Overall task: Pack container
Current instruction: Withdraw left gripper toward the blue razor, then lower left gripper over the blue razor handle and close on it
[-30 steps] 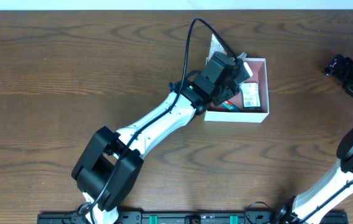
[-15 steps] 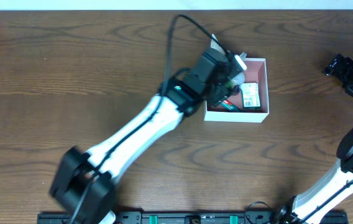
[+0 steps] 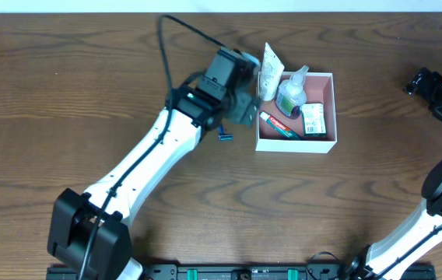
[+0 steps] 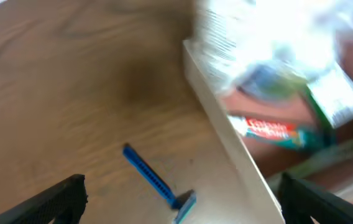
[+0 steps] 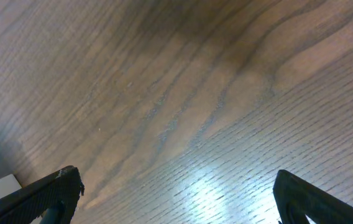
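The container (image 3: 296, 145) is a square white-walled box with a dusty-pink inside, at the centre right of the table. It holds a white tube (image 3: 269, 71) leaning on its left wall, a green-tinted bottle (image 3: 290, 95), a red and white tube (image 3: 276, 125) and a green and white packet (image 3: 313, 120). A blue razor (image 3: 226, 136) lies on the wood just left of it. My left gripper (image 3: 240, 109) is open and empty, above the razor (image 4: 158, 184) and beside the container wall (image 4: 226, 134). My right gripper (image 3: 427, 82) is open and empty at the far right.
Bare wooden table (image 3: 89, 93) stretches left and in front of the container. The right wrist view shows wood grain (image 5: 183, 112) and a white box corner. A black rail (image 3: 229, 273) runs along the near edge.
My left gripper has drawn back to the left out of the container, open. The white tube and green bottle it covered now stand uncovered in the box. The razor is now uncovered.
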